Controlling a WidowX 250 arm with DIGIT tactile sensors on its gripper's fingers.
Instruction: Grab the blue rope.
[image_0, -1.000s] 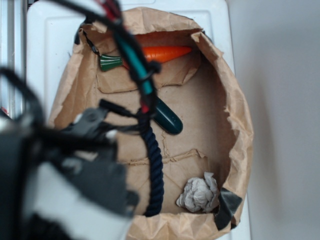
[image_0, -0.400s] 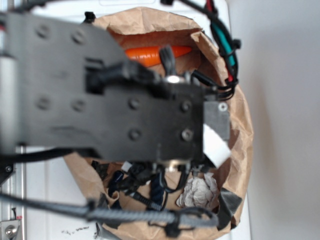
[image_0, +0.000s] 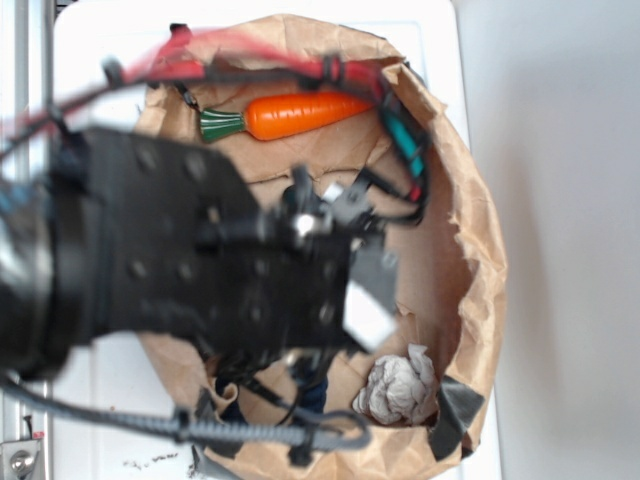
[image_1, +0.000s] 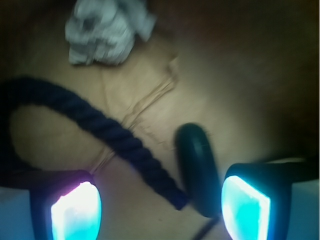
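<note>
The gripper (image_1: 161, 205) hangs above the paper bag (image_0: 470, 230) with its fingers (image_1: 76, 210) spread wide, holding nothing. The blue rope (image_1: 120, 137) lies on the bag floor, its end between them beside the green capsule (image_1: 199, 170), ready for straddling.

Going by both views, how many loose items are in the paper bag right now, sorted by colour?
Orange with green top: 1, toy carrot
Dark navy: 1, blue rope
Dark green: 1, capsule
Pale grey: 1, crumpled wad
Total: 4
The open gripper holds none of them.
</note>
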